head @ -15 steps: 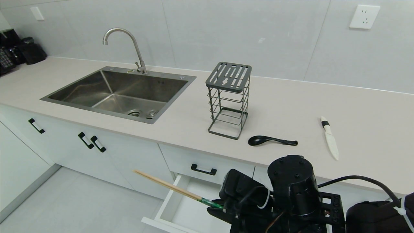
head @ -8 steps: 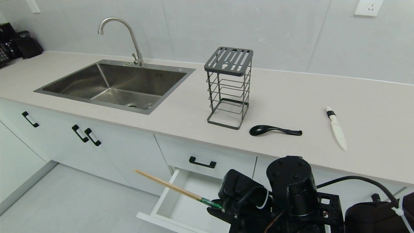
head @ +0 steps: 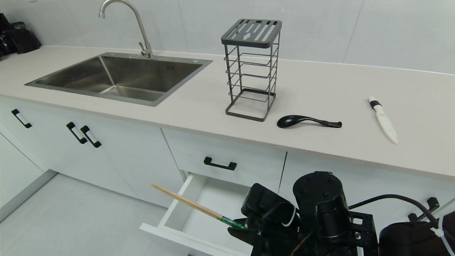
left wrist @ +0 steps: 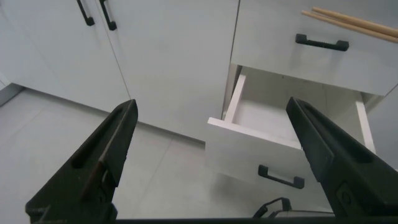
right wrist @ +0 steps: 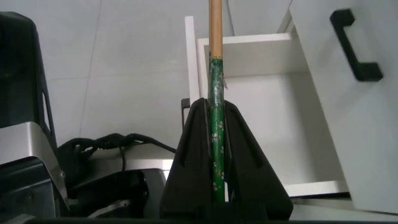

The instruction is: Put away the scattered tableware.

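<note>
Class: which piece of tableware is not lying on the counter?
The chopsticks, gripped in the right hand; the black spoon and white knife both lie on the counter.

Right gripper [head: 245, 228]: fingers closed tight on the green-painted ends of a pair of chopsticks [head: 188, 203].
Right fingers [right wrist: 194, 152]: black, tapering together to a narrow tip, with one pad pressed on each side of the sticks.
Held sticks, relative to the pincer: they run straight out past the fingertips in line with the pincer. The green section lies between the pads, with bare wood beyond.
Right wrist [head: 320, 202]: black cylindrical housing directly behind the pincer, with a cable looping out behind it.
Right arm pose: held low, with the pincer pointing toward the robot's left.
Left gripper [left wrist: 210, 106]: fingers spread wide apart, with nothing between them.
Left fingers [left wrist: 115, 146]: dark tapered blades, angled inward from base to tip.
</note>
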Tool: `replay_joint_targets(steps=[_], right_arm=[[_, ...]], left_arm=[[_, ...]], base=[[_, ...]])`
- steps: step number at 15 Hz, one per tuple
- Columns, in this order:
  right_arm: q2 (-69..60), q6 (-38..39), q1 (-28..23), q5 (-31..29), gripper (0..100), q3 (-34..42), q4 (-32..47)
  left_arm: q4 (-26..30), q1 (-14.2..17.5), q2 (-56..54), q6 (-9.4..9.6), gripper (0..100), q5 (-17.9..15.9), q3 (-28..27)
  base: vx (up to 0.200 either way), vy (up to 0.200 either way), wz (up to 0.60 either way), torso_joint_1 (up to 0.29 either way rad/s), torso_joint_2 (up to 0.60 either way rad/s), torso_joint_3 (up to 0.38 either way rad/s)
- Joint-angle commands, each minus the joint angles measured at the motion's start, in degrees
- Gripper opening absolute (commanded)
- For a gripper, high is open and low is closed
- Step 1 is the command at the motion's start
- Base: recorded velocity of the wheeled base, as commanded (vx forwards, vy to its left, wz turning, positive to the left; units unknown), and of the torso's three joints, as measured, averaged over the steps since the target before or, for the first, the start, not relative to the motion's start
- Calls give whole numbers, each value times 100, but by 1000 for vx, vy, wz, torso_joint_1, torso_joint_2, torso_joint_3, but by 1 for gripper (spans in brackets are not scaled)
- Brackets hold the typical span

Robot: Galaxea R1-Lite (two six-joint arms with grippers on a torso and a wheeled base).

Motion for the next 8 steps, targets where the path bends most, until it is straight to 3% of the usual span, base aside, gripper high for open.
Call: replay_joint_targets(steps=[1,4,8], right_arm=[[-9,432,12,-172,0,-6,-2],[-18,836,-41,-347,0,-76,-2],[-27,300,-234,-339,0,-234,402]], left_arm=[[3,2,9,-4,100,3,0],[3,2,9,-4,100,3,0],[3,2,9,-4,100,3,0]], base=[[0,0,0,-251,481,222],[0,0,0,-255,483,217],[0,0,0,-249,432,167]])
